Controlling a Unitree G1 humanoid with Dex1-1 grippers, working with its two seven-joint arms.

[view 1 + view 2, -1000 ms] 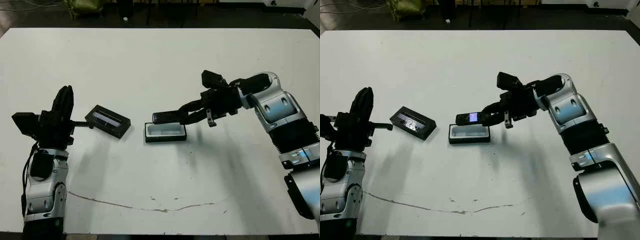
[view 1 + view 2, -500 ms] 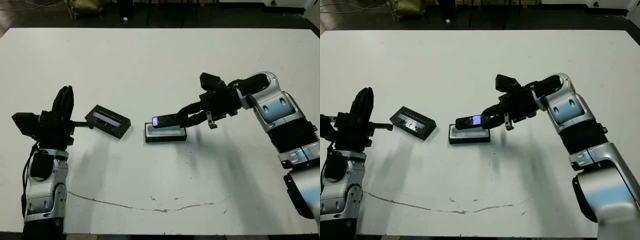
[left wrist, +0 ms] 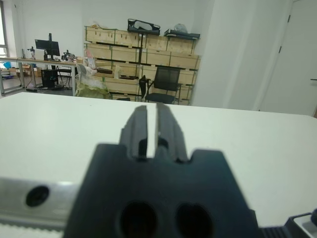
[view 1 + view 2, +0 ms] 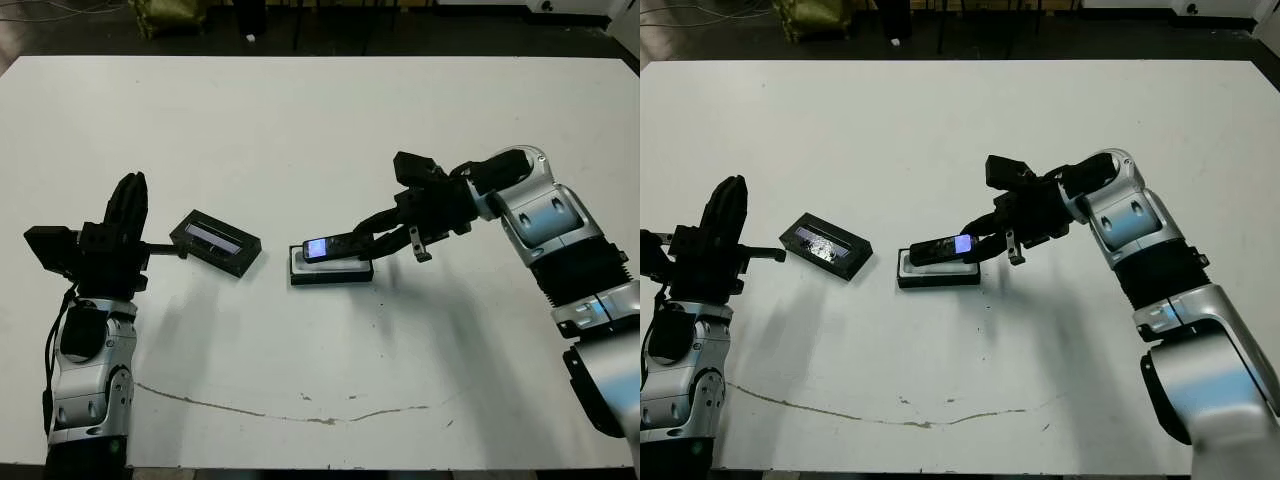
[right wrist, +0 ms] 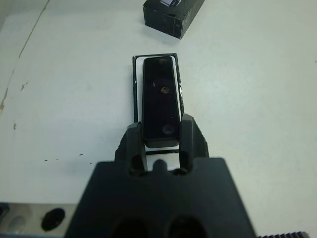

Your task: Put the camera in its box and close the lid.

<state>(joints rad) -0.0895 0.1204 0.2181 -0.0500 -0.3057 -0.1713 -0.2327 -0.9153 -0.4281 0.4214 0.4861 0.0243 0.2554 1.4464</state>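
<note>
My right gripper point(image 4: 368, 238) is shut on the camera point(image 4: 330, 246), a slim black bar with a bluish patch glowing on its upper face. It holds the bar tilted over the box point(image 4: 331, 268), its far end low over the white lining. In the right wrist view the camera point(image 5: 160, 99) lies lengthwise over the box point(image 5: 134, 89), between the fingers point(image 5: 132, 140). The lid point(image 4: 215, 241), black with a pale strip window, lies on the table left of the box. My left gripper point(image 4: 128, 205) is raised at the far left, shut and holding nothing.
The white table point(image 4: 300, 120) reaches far behind the box. A thin brown crack line point(image 4: 290, 410) crosses its near part. The left wrist view looks past the table at shelves of crates and an office chair point(image 3: 163, 84).
My right gripper has carried the camera down and slightly left, its far end tipping lower into the box. The left arm and the lid have not moved.
</note>
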